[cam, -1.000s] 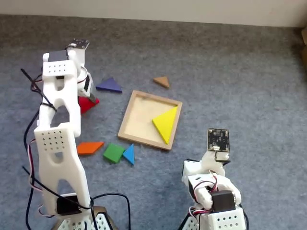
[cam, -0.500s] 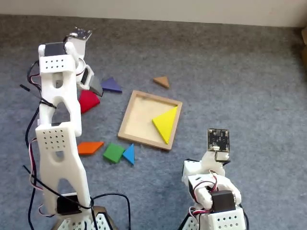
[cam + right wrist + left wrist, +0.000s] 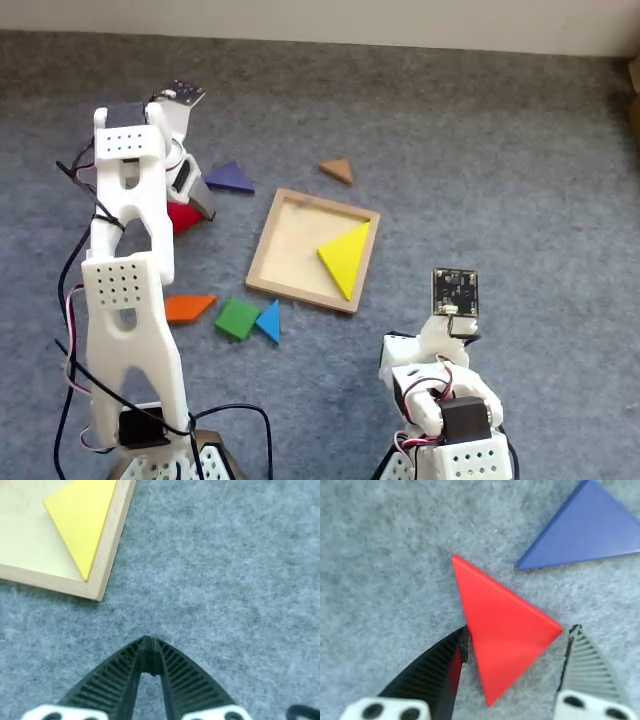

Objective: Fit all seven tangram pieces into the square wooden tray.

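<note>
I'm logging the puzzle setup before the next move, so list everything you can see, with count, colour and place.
wooden tray: one, light wood, mid-carpet
yellow triangle: one, yellow, inside the tray
red triangle: one, red, on the carpet left of the tray
dark blue triangle: one, dark blue, beside the red one
brown triangle: one, brown, beyond the tray
orange parallelogram: one, orange, near side, left of the tray
green square: one, green, next to the parallelogram
light blue triangle: one, light blue, beside the square
carpet: one, grey, under everything
left gripper: one, open, straddling the red triangle
right gripper: one, shut, over bare carpet
</note>
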`<state>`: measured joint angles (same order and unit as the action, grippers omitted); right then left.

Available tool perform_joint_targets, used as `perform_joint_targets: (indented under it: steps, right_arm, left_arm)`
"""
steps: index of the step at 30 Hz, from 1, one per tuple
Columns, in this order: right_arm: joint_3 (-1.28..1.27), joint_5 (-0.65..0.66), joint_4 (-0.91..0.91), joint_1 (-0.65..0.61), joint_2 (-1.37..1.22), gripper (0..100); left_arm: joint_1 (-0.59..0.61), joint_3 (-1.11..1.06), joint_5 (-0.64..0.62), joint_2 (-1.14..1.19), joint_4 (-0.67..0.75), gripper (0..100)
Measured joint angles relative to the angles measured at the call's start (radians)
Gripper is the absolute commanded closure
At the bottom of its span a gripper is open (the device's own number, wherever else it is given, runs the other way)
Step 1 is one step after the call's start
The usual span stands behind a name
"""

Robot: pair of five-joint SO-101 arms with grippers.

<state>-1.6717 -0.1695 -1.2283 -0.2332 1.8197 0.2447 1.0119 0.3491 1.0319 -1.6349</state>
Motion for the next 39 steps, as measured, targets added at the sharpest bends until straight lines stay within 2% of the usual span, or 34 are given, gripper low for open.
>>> perform_joint_targets:
  steps: [9,15,35,39]
  right_arm:
    - [0.0,0.0,0.0,0.0,0.0,99.4]
    - [0.0,0.0,0.0,0.0,0.0,99.4]
    - [0.0,0.0,0.0,0.0,0.0,99.4]
    - [0.0,0.0,0.0,0.0,0.0,99.4]
  left_arm:
    - [0.0,0.0,-0.002,0.037,0.002,71]
    - [0.0,0.006,-0.034,0.084,0.038,75]
    - [-0.006,0.086,-0.049,0.098,0.048,75]
    - [-0.006,0.138,-0.049,0.103,0.006,81]
